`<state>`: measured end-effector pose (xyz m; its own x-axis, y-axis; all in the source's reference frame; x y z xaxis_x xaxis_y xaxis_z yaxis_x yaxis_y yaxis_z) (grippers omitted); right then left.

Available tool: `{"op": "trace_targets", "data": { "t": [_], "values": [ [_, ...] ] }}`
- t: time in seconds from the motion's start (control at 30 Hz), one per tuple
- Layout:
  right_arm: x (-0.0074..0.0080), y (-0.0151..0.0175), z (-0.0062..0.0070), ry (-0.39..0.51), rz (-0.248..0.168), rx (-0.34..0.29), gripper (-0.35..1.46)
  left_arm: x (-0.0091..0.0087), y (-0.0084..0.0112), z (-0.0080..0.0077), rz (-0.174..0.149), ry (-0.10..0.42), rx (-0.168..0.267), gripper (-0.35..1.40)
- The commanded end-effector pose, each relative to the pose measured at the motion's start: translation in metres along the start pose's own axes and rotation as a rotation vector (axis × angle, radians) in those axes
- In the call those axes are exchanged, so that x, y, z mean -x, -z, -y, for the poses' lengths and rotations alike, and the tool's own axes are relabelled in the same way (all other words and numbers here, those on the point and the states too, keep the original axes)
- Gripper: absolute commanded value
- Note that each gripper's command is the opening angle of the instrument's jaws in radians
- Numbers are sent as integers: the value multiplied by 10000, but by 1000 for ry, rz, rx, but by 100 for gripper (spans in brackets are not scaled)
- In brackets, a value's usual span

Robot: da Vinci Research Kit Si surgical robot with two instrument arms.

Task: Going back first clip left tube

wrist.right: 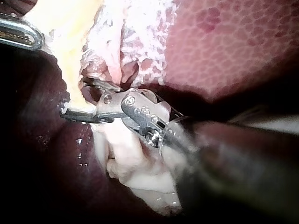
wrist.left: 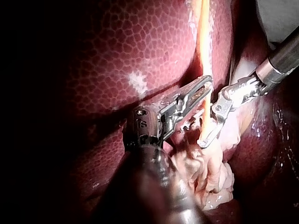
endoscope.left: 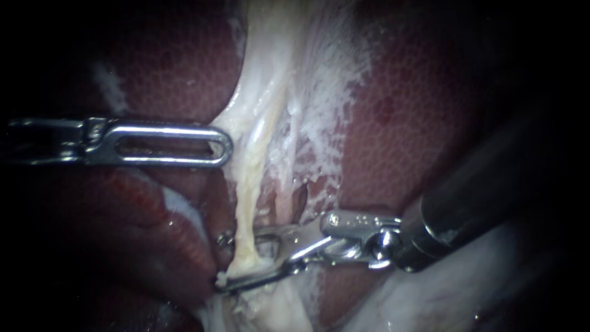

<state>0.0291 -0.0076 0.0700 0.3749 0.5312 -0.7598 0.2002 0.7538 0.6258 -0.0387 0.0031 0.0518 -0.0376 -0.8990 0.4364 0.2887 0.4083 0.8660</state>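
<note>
A pale yellow tube (endoscope.left: 249, 203) runs down between dark red liver lobes. My right instrument (endoscope.left: 221, 261) comes in from the right, and its thin jaws stand open astride the tube's lower end, one on each side. A small metal glint (endoscope.left: 225, 238) sits at the tube's left edge; I cannot tell whether it is a clip or a jaw tip. My left instrument (endoscope.left: 224, 146) lies level from the left, its slotted jaws shut on the pale tissue (endoscope.left: 236, 123) beside the tube, which tents toward it. The left wrist view shows the tube (wrist.left: 204, 56) crossing between both instruments.
Liver (endoscope.left: 405, 123) surrounds the field on both sides. Frayed white tissue (endoscope.left: 326, 92) lies right of the tube. A lump of pale tissue (wrist.right: 135, 163) sits under my right instrument (wrist.right: 74, 99). My left instrument (wrist.right: 18, 32) shows close by, above and to the left of it.
</note>
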Motion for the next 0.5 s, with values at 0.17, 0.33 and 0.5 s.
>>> {"op": "trace_targets", "data": {
  "t": [0.17,0.33,0.5],
  "values": [
    [1,1,-3,118,0,-6,58,0,0,0,0,0,-1,-35],
    [2,2,-4,160,0,-10,58,0,-1,0,0,0,-1,-35],
    [2,2,-3,154,0,-10,58,-1,-1,0,0,0,-1,-35]
  ]
}}
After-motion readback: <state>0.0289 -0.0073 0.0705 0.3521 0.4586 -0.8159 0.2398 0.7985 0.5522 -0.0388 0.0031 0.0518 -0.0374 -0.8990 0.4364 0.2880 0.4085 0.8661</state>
